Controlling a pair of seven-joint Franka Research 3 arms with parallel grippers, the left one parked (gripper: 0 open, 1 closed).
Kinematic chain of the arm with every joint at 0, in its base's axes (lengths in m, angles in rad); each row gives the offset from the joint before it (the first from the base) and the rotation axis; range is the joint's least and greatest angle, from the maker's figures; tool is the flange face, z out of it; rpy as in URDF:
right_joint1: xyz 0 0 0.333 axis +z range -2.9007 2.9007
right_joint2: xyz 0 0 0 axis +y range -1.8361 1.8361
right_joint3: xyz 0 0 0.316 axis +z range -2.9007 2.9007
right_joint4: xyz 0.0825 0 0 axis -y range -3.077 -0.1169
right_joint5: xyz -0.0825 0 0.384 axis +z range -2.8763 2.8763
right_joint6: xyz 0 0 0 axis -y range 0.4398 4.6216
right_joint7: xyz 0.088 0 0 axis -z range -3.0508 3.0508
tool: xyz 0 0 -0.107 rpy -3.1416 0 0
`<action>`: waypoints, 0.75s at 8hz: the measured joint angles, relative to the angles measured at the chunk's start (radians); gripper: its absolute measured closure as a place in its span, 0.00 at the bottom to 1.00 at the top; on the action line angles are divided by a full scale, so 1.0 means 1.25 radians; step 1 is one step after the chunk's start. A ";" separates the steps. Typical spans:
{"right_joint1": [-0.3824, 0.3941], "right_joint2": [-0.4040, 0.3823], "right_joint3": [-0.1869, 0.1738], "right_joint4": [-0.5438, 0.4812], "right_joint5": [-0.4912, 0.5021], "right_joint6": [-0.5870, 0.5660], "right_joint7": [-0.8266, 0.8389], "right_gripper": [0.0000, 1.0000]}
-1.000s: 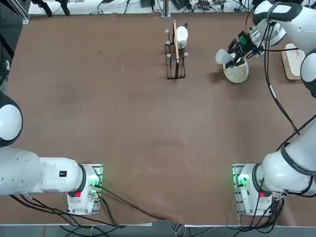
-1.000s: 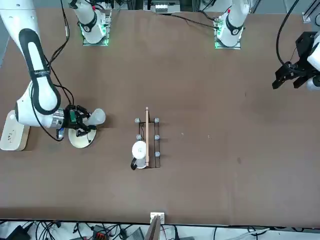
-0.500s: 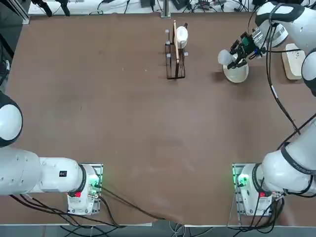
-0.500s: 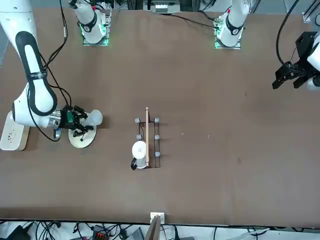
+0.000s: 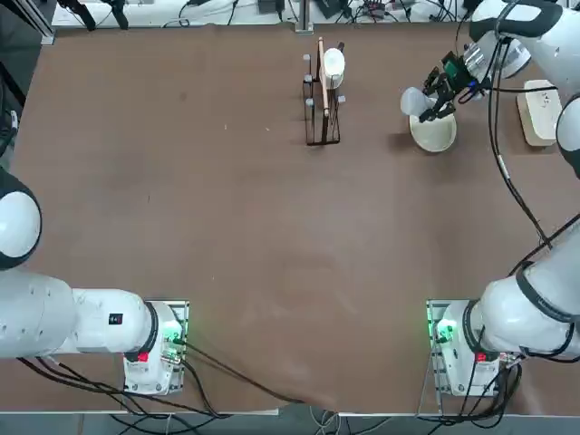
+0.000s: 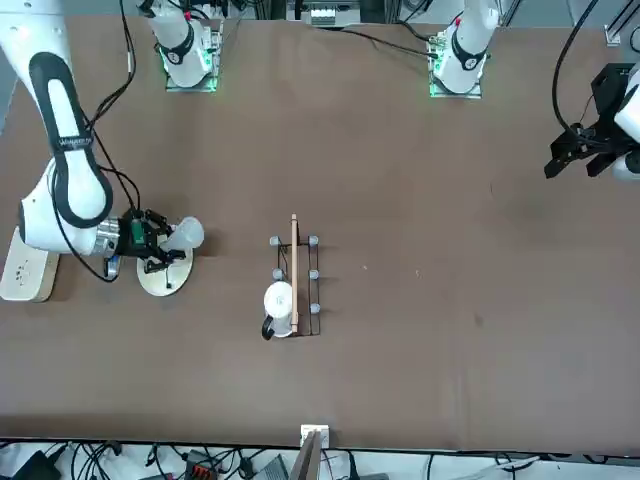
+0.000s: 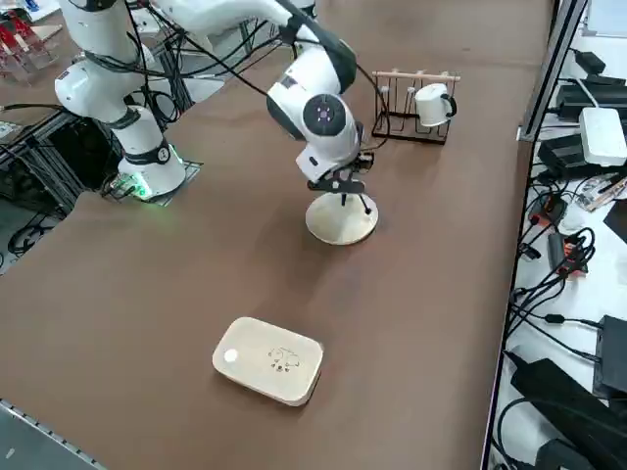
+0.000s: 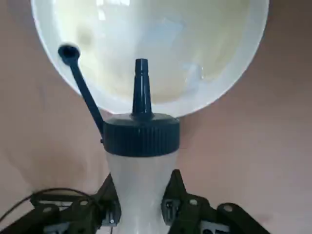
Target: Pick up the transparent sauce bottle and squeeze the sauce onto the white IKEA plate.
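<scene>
My right gripper (image 5: 435, 96) hangs over the far right of the table, shut on the transparent sauce bottle (image 5: 415, 101). In the wrist view the fingers (image 8: 175, 183) clamp the cloudy body of the bottle (image 8: 141, 170) just behind its dark blue cap. The nozzle points down at the white plate (image 8: 161, 58), and its small stopper dangles beside it on a strap. The plate (image 5: 435, 134) lies on the table right below the gripper. The front view shows the bottle (image 6: 186, 235) tilted above the plate (image 6: 165, 277). From the right side the arm hides the bottle above the plate (image 7: 341, 221).
A dark wire rack (image 5: 322, 91) holding a small white piece stands to the plate's left, also seen as the rack (image 7: 416, 103). A white rectangular tray (image 5: 541, 111) lies near the table's right edge, beyond the arm.
The gripper, still shut on the bottle, has drifted a little toward the table's far right. The plate has not moved.
</scene>
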 joint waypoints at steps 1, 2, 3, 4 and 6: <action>0.010 -0.020 0.003 0.002 -0.048 -0.009 0.005 0.59; 0.023 -0.037 0.005 0.002 -0.105 -0.014 0.009 0.59; 0.037 -0.046 0.006 0.002 -0.165 -0.017 0.014 0.59; 0.052 -0.047 0.007 0.002 -0.211 -0.017 0.018 0.59; 0.069 -0.045 0.007 0.001 -0.290 -0.017 0.034 0.59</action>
